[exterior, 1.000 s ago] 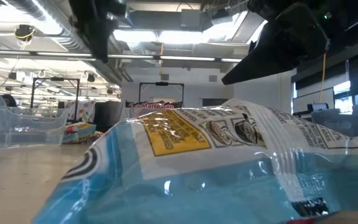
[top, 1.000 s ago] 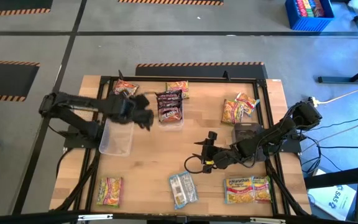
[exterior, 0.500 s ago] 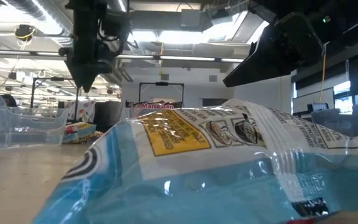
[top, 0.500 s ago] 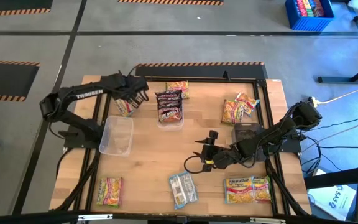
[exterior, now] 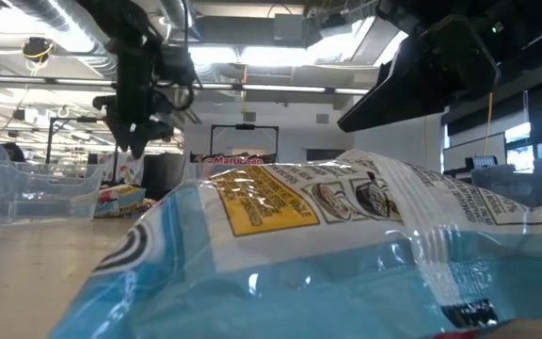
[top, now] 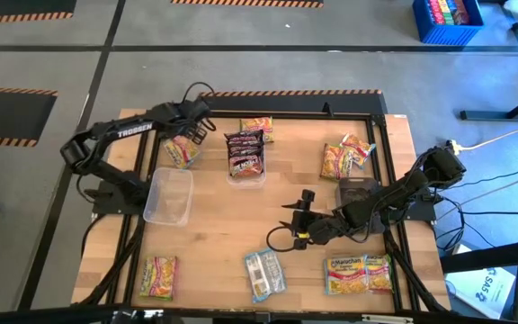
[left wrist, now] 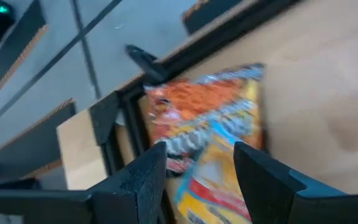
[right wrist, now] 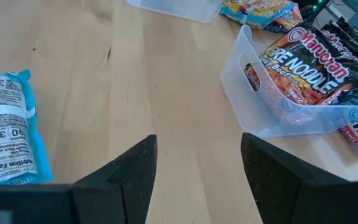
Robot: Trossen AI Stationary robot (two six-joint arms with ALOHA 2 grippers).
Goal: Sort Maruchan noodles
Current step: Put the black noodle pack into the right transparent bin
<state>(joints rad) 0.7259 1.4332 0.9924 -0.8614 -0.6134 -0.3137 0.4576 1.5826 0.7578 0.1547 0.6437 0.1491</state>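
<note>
Maruchan noodle packets lie flat about the wooden table: an orange-and-yellow pair [top: 180, 149] at the far left, dark maroon ones in a clear bin [top: 245, 155], a yellow-pink one [top: 257, 129], a yellow cluster [top: 344, 158], a light blue one [top: 263, 273], yellow-green ones [top: 358, 274] and one more at the near left [top: 157, 276]. My left gripper [top: 196, 133] hangs open just above the orange-and-yellow pair [left wrist: 207, 124], whose upper packet shows between its fingers. My right gripper [top: 299, 218] stands open over bare wood at mid table.
An empty clear bin [top: 169, 195] sits on the left, near the left arm. A black frame [top: 380, 117] borders the tabletop. In the low view the blue packet [exterior: 299, 254] fills the foreground. A loose cable lies by my right gripper.
My left gripper has swung from over the empty bin toward the table's far edge, sinking and rolling as it went. It now hangs over the orange-and-yellow packets, its fingers as far apart as before. My right arm has kept still.
</note>
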